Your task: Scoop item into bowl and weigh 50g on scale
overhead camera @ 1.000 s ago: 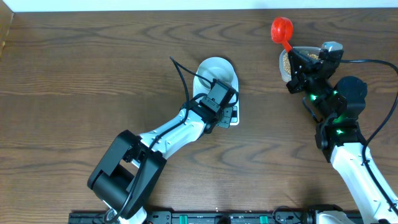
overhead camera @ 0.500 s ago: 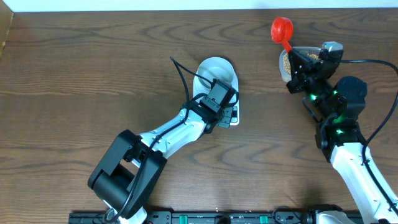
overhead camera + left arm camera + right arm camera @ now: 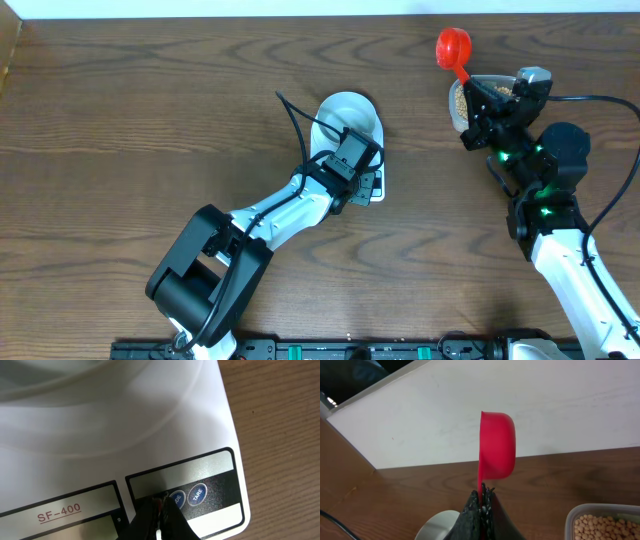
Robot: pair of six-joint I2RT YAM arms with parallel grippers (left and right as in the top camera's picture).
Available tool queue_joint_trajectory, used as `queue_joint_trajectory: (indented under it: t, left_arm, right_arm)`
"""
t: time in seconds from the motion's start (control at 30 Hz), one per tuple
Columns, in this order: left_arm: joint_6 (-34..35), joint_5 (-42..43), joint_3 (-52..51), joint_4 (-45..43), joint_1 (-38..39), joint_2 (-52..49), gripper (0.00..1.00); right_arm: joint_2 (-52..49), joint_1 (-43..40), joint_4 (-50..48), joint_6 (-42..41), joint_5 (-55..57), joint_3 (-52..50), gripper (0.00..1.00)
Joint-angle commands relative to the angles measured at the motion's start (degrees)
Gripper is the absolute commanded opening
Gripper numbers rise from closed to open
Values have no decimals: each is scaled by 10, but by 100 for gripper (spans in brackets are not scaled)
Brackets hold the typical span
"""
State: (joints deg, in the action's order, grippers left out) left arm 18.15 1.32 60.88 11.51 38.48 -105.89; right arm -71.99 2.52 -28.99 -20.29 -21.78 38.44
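Fingers [image 3: 146, 519] of the left gripper [image 3: 160, 504] are pressed shut at the front of the scale [image 3: 210, 425], beside two buttons [image 3: 198, 494]; only that arm's elbow is shifted since earlier. One red scoop [image 3: 496, 445] is clamped roughly level by the right gripper [image 3: 481, 496] near one tub [image 3: 605, 512] of beans [image 3: 600, 527]. One bowl [image 3: 345, 108] is seated on the scale; bare table [image 3: 150, 120] is left open leftward.

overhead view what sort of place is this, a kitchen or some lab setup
Probably a robot test bench, not a kitchen: a left arm and right arm work at a wooden table, with a scale carrying a white bowl, a tub of beans and a red scoop.
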Motion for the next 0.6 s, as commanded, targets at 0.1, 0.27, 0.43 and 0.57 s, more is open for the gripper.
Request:
queue_joint_trajectory:
  t: [0.1,0.27,0.43,0.57]
  left_arm:
    - [-1,-5,11,-1,1,-6,7]
    - [-1,-5,10,-1,1,-15,7]
    - [6,-5,7,0,1,-32,8]
    - [10,-5,2,3,1,-41,7]
  right_arm:
    - [-4,-2,-2,11,7,10,1]
    - [-4,-2,-2,11,7,10,1]
    - [-5,-2,-1,12,9,10,1]
    - [-5,-2,-1,12,9,10,1]
